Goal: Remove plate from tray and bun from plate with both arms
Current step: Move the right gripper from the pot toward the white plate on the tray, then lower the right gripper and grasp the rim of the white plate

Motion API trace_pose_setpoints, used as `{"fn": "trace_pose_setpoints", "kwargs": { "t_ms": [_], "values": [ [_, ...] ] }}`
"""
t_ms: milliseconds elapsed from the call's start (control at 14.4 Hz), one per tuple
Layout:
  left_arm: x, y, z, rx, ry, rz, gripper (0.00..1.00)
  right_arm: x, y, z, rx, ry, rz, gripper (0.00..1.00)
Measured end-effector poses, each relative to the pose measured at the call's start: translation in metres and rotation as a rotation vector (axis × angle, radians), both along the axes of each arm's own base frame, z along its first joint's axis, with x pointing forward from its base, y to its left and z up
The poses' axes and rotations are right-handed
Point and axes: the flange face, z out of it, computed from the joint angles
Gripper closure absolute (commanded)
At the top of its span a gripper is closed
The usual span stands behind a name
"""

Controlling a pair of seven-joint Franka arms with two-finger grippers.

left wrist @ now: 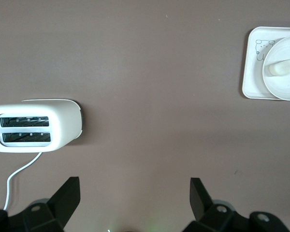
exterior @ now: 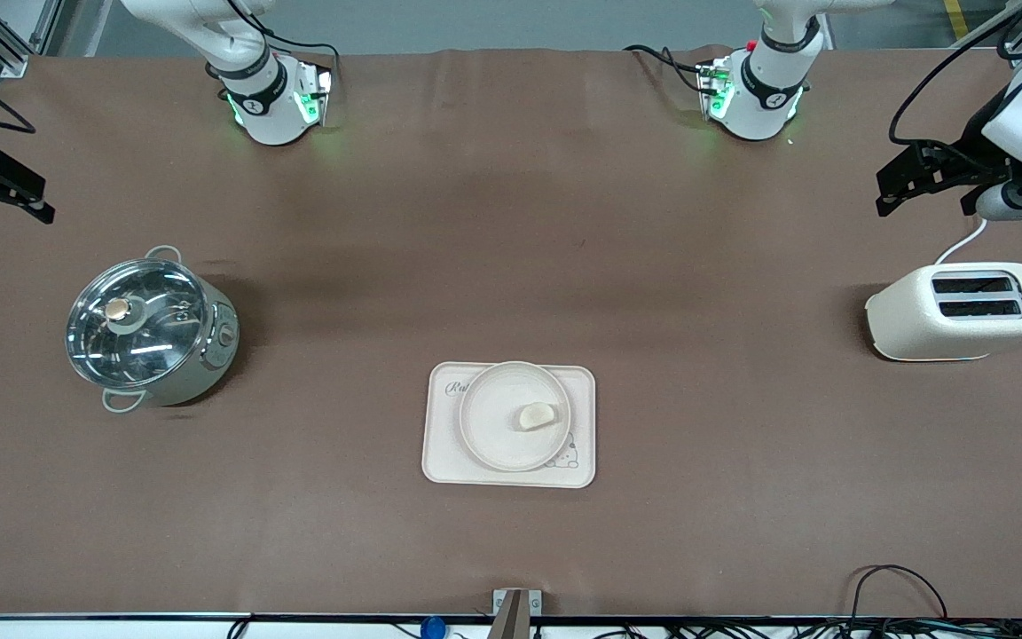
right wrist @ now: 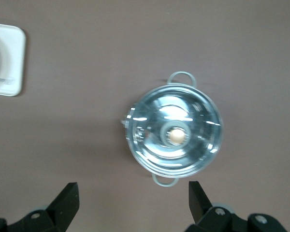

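The round cream plate (exterior: 493, 430) sits on the rectangular cream tray (exterior: 440, 461) near the middle of the table, toward the front camera. The small pale bun (exterior: 537, 415) lies on the plate. The left wrist view shows the plate (left wrist: 287, 87) and the bun (left wrist: 280, 67) too. My left gripper (exterior: 885, 191) is open and empty, up over the left arm's end of the table by the toaster; its fingers stand wide apart in the left wrist view (left wrist: 135, 193). My right gripper (exterior: 43, 200) is open and empty, over the right arm's end by the pot, also seen in its wrist view (right wrist: 133, 195).
A cream toaster (exterior: 959, 311) with a white cord stands at the left arm's end. A steel pot with a glass lid (exterior: 147, 333) stands at the right arm's end. Brown cloth covers the table between them.
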Motion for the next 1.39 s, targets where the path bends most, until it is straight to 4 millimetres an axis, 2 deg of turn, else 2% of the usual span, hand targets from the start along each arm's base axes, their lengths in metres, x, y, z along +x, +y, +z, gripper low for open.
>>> {"fn": "trace_pose_setpoints", "kwargs": {
  "t_ms": [139, 278, 347, 486, 694, 833, 1181, 1250, 1389],
  "values": [
    [0.001, 0.004, 0.003, 0.009, -0.008, 0.006, 0.0, 0.015, 0.033, -0.014, 0.101, -0.015, 0.034, 0.0],
    [0.001, 0.005, 0.005, 0.008, -0.013, 0.009, 0.0, 0.041, 0.089, -0.044, 0.137, -0.027, 0.073, 0.0],
    [0.001, 0.006, 0.005, 0.008, -0.013, 0.009, 0.0, 0.053, 0.119, -0.066, 0.155, -0.026, 0.077, 0.0],
    [0.002, 0.006, 0.005, 0.008, -0.013, 0.009, 0.0, 0.079, 0.173, -0.122, 0.217, -0.01, 0.069, 0.0],
    [0.002, 0.006, 0.005, 0.008, -0.012, 0.009, 0.0, 0.111, 0.216, -0.207, 0.322, -0.007, -0.008, 0.0],
    [0.002, 0.006, 0.005, 0.008, -0.012, 0.009, 0.0, 0.119, 0.252, -0.257, 0.375, 0.001, -0.047, 0.0],
    [0.004, 0.014, 0.004, 0.008, -0.013, 0.024, 0.0, 0.116, 0.358, -0.367, 0.383, 0.011, -0.15, 0.0],
    [0.004, 0.014, 0.004, 0.008, -0.012, 0.024, 0.0, 0.117, 0.371, -0.383, 0.383, 0.01, -0.166, 0.0],
    [0.004, 0.014, 0.004, 0.008, -0.012, 0.024, 0.0, 0.125, 0.385, -0.404, 0.387, 0.013, -0.18, 0.0]
  ]
}}
